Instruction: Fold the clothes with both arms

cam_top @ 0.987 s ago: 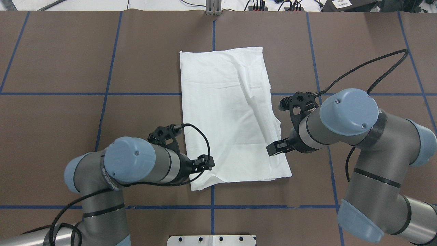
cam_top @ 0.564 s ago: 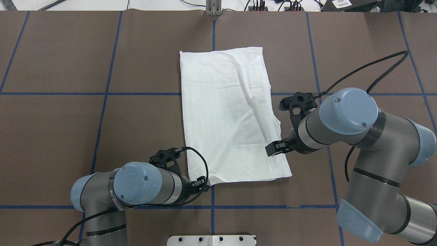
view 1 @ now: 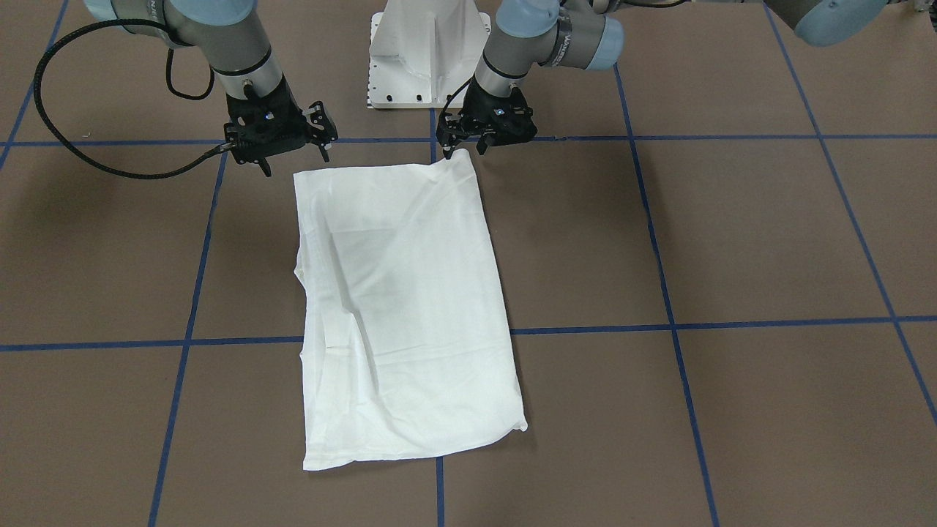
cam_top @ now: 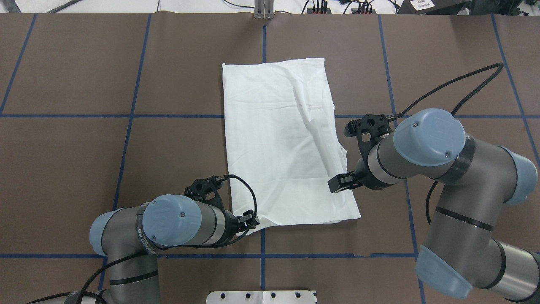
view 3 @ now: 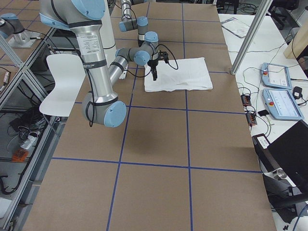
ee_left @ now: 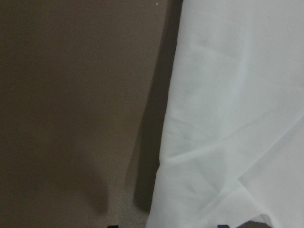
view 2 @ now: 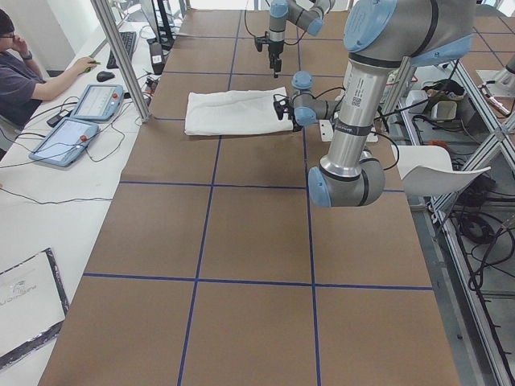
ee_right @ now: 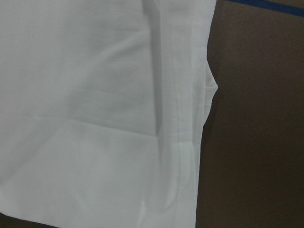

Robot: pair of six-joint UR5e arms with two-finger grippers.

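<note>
1. Our left gripper sits at the near corner of the shirt, which is that cloth's lower-left corner in the overhead view. Seen from the front, the corner rises to a small peak right at the fingertips.
2. In the left wrist view, two dark tips show at the bottom edge with cloth between them. We cannot tell whether the fingers are clamped on the corner or merely straddle it.
3. Our right gripper hangs over the shirt's right edge in the overhead view, a little above the lower-right corner. From the front its fingers look spread apart, and we see nothing held between them.
4. The right wrist view shows white cloth across the left of the frame, with a stitched seam running down it. Bare table is on the right and a strip of blue tape is at the top right.
5. The shirt lies folded into a long rectangle in the middle of the overhead frame. Its long side runs up the picture, slightly tilted, with soft creases across it.
6. It rests on the brown table, across a crossing of blue tape lines.
7. A white pedestal stands at the top centre of the front view, between the two arms.
8. In the left side view a person sits at the upper left, beside two tablets.
</note>
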